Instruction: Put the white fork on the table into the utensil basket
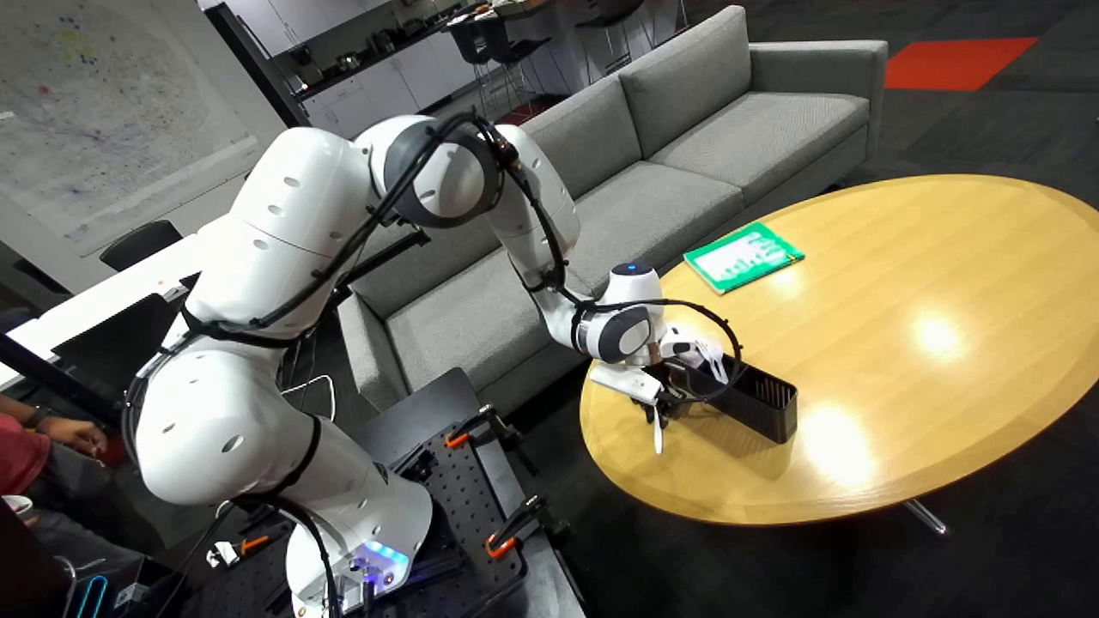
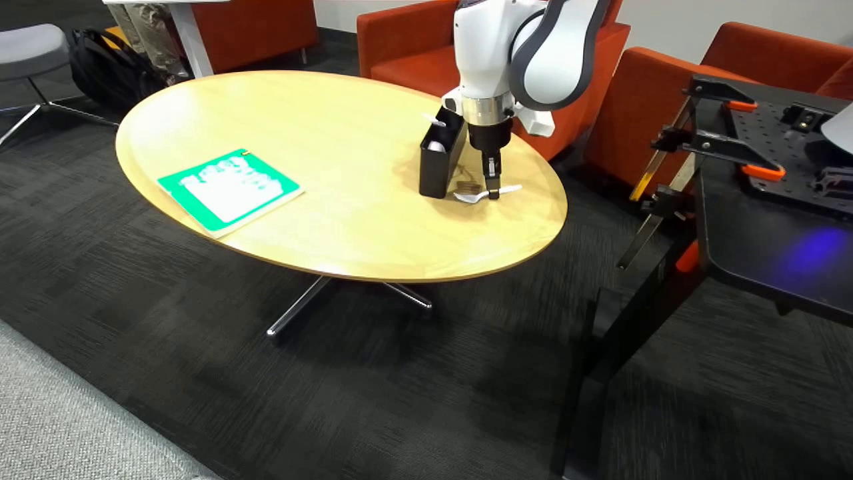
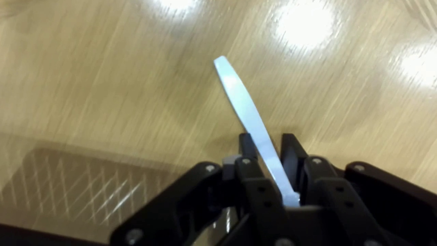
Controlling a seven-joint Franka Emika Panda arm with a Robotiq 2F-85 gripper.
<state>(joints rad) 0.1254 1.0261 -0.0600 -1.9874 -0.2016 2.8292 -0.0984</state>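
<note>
1. Gripper (image 3: 268,141): jaws only narrowly apart, w/ the white fork (image 3: 254,124) slanting b/w them; can't tell if it's clamped.
2. Fork pos.: at or just above the table (image 2: 320,167), near the utensil basket (image 2: 434,173), not in it.
3. Risk #1: slanted hold on a thin, prob. slick shaft could let the fork pivot or slip on lift.
4. Risk #2: basket's narrow; fork carried crosswise could snag the rim or knock white items (image 2: 436,146) inside, esp. if not turned lengthwise.
5. Text: green-and-white booklet (image 1: 743,257) has pale markings, no legible words; no brand readable on the arm (image 1: 283,206).
</note>
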